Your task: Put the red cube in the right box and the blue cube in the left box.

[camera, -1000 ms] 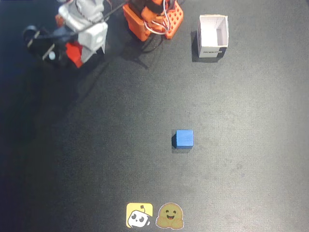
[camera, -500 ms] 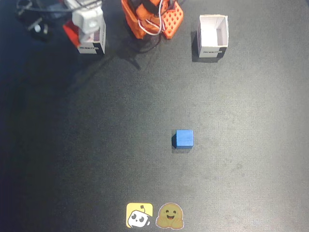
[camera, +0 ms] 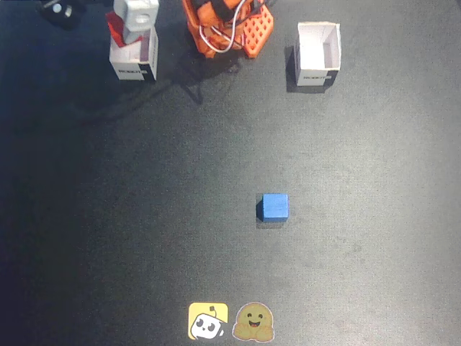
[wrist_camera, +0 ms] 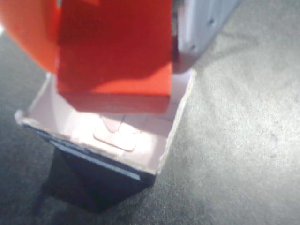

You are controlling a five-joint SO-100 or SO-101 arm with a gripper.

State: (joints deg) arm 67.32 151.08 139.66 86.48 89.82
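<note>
In the wrist view my gripper [wrist_camera: 115, 56] is shut on the red cube [wrist_camera: 115, 75], with an orange finger at the cube's left and a pale finger [wrist_camera: 199, 33] at its right. The cube hangs just above the open top of a white box [wrist_camera: 180, 112], over its far half. In the fixed view this box [camera: 133, 66] stands at the top left, with my gripper [camera: 128, 29] over it. A second white box [camera: 317, 54] stands open at the top right. The blue cube [camera: 274, 206] lies alone on the mat, right of centre.
The arm's orange base [camera: 227, 25] with its wires stands between the two boxes at the top edge. Two stickers [camera: 232, 321] lie at the bottom of the dark mat [camera: 144, 216].
My gripper has swung from the left and moved up the fixed view, uncovering the left box's front. It now holds the red cube over the box's opening. The blue cube and the other box have not moved.
</note>
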